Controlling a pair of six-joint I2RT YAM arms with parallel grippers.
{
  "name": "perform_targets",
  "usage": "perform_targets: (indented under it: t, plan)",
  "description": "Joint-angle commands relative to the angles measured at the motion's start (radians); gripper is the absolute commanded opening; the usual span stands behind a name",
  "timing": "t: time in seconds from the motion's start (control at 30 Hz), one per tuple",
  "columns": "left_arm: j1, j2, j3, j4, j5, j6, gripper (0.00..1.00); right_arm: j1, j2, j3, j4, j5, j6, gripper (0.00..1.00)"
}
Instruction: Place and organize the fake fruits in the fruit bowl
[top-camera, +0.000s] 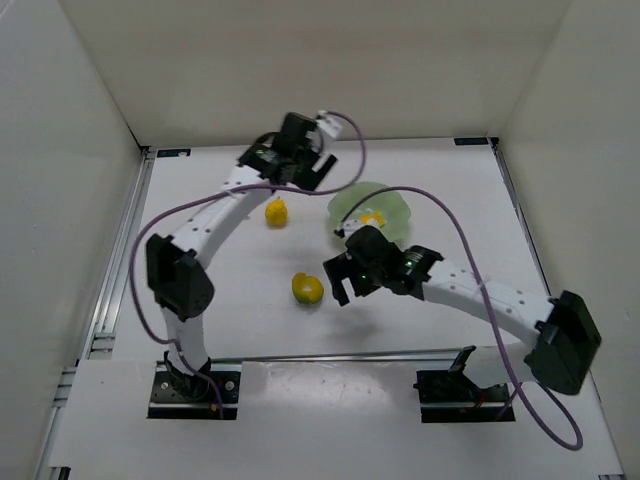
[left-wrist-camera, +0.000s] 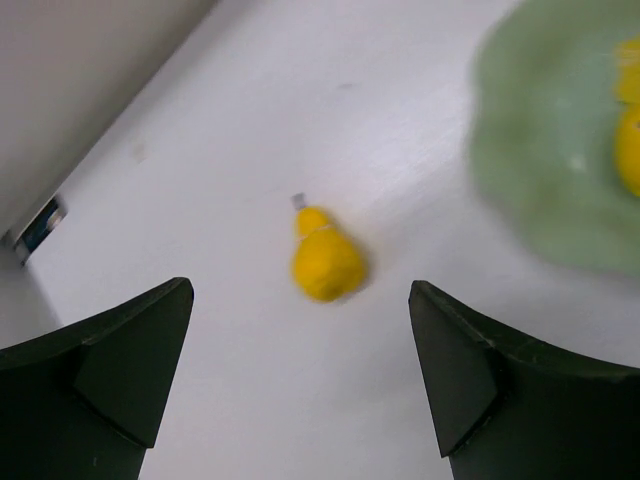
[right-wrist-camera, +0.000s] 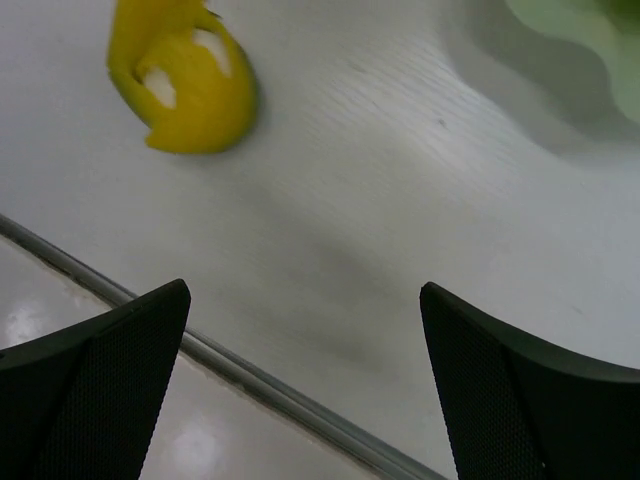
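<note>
The yellow pear (top-camera: 277, 212) lies on the white table; in the left wrist view the pear (left-wrist-camera: 325, 258) sits just ahead of my jaws, stem pointing away. My left gripper (top-camera: 301, 174) (left-wrist-camera: 300, 288) is open and empty above it. The glossy yellow fruit lies mid-table, left of my right gripper (top-camera: 337, 280) (right-wrist-camera: 305, 288), which is open and empty. The pale green fruit bowl (top-camera: 392, 203) (left-wrist-camera: 540, 150) (right-wrist-camera: 590, 30) stands behind the right gripper. A third yellow fruit (top-camera: 372, 217) (left-wrist-camera: 628, 140) lies in it, its details unclear.
White walls enclose the table on the left, back and right. A metal rail (right-wrist-camera: 250, 375) runs along the table's near edge, close under the right gripper. Purple cables loop over both arms.
</note>
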Motion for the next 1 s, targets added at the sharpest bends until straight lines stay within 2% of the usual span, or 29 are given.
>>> perform_targets:
  t: [0.0, 0.13, 0.33, 0.47, 0.57, 0.6, 0.63, 0.7, 0.73, 0.8, 0.97]
  plan:
    - [0.163, -0.189, -0.139, -0.018, -0.058, -0.058, 1.00, 0.030, 0.134, 0.108, 0.128, -0.021, -0.041, 1.00]
    - [0.282, -0.324, -0.402, -0.029, -0.111, -0.087, 1.00, 0.050, 0.289, 0.216, 0.164, -0.086, -0.088, 1.00]
    - [0.394, -0.498, -0.675, -0.029, -0.122, -0.113, 1.00, 0.050, 0.577, 0.348, 0.141, -0.219, -0.156, 1.00]
    - [0.428, -0.544, -0.736, -0.029, -0.103, -0.113, 1.00, 0.050, 0.637, 0.348, 0.130, -0.262, -0.156, 1.00]
    - [0.446, -0.553, -0.746, -0.029, -0.102, -0.113, 1.00, 0.060, 0.637, 0.348, 0.130, -0.240, -0.144, 0.94]
    - [0.446, -0.553, -0.734, -0.029, -0.102, -0.113, 1.00, 0.060, 0.637, 0.360, 0.130, -0.230, -0.135, 0.79]
    - [0.446, -0.542, -0.734, -0.029, -0.102, -0.113, 1.00, 0.060, 0.615, 0.360, 0.130, -0.220, -0.135, 0.70]
    - [0.446, -0.533, -0.708, -0.029, -0.092, -0.113, 1.00, 0.060, 0.579, 0.360, 0.141, -0.195, -0.122, 0.45]
    - [0.446, -0.533, -0.708, -0.040, -0.092, -0.113, 1.00, 0.060, 0.532, 0.345, 0.141, -0.171, -0.122, 0.29]
    - [0.446, -0.522, -0.699, -0.049, -0.092, -0.125, 1.00, 0.060, 0.481, 0.332, 0.150, -0.158, -0.112, 0.23]
    - [0.446, -0.522, -0.737, -0.049, -0.092, -0.125, 1.00, -0.029, 0.277, 0.285, 0.170, -0.050, -0.011, 0.23]
